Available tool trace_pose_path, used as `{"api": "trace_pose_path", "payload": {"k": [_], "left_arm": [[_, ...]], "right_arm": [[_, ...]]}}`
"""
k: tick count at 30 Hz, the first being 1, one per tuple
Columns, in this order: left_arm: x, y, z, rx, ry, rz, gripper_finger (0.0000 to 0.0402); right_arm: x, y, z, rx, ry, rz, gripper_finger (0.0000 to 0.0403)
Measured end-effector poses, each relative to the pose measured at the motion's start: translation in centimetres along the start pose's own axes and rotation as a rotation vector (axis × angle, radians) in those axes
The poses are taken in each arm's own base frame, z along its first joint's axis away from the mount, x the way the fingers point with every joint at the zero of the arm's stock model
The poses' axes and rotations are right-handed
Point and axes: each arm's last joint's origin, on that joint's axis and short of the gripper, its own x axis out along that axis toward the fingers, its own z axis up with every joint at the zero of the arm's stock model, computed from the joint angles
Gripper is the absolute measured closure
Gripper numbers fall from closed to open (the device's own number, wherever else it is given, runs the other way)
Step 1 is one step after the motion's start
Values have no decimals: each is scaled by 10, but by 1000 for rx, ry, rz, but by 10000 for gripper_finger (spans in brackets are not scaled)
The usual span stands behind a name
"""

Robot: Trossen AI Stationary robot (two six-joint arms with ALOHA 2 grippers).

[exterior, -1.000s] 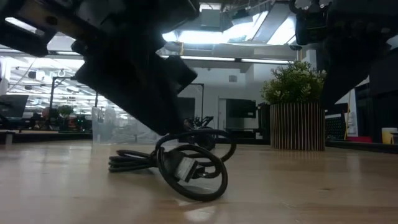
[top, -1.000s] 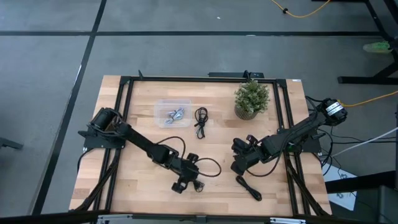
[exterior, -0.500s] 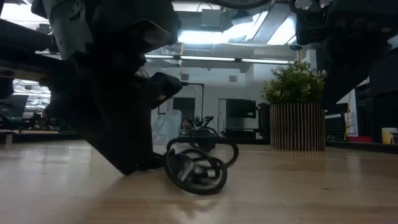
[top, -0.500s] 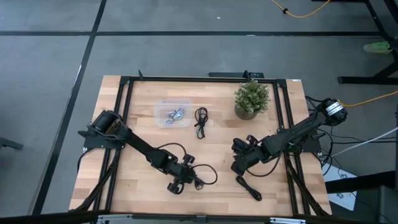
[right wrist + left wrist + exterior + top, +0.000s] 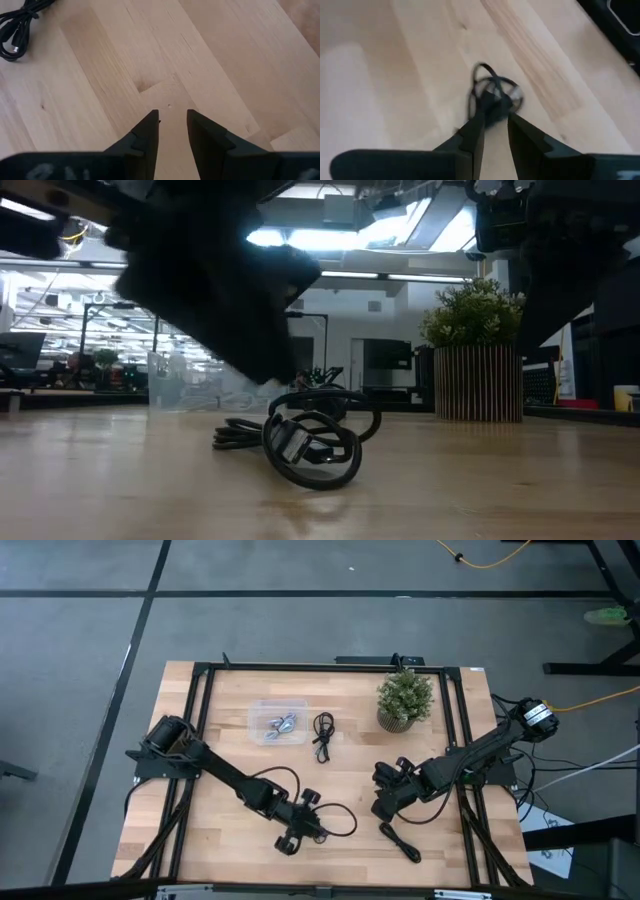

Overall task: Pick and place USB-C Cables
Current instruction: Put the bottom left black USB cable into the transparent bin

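A black coiled USB-C cable [image 5: 338, 820] lies near the table's near edge, its coil [image 5: 310, 445] flat on the wood. My left gripper [image 5: 312, 830] stands over it, part open. A second black cable [image 5: 400, 840] lies just nearward of my right gripper [image 5: 382, 807], which hovers open over bare wood [image 5: 172, 116] and touches nothing. That cable shows at the frame edge in the right wrist view [image 5: 15, 30]. A third black cable [image 5: 322, 735] lies beside a clear container [image 5: 278, 722], which holds pale grey-white cables [image 5: 283, 724]. My left gripper has the black cable's bundled middle [image 5: 492, 106] below its two fingertips, coming slanting down from the table's left. The coil [image 5: 495, 90] spreads beyond the tips. In the low view the coil and its tail [image 5: 235, 442] rest on the table.
A potted plant [image 5: 405, 698] stands far right of centre. A black metal frame [image 5: 300, 667] runs around the tabletop. Bare wood lies between the two grippers and along the near edge.
My left gripper dipped to the tabletop and shifted slightly toward the table's left edge, then came back right and rose. The black cable under it slid a little along the wood with it. The right arm kept still.
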Motion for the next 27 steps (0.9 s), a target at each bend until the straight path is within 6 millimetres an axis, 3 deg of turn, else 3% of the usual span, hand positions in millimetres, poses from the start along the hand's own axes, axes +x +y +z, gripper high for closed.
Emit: {"api": "trace_pose_path", "payload": {"k": [14,27], "left_arm": [[1,11,-9,174,102,65,323],[13,22,-29,143,165,15,323]], "right_arm": [[0,0,0,-2,2,-2,297],[0,0,0,-6,2,-2,297]]}}
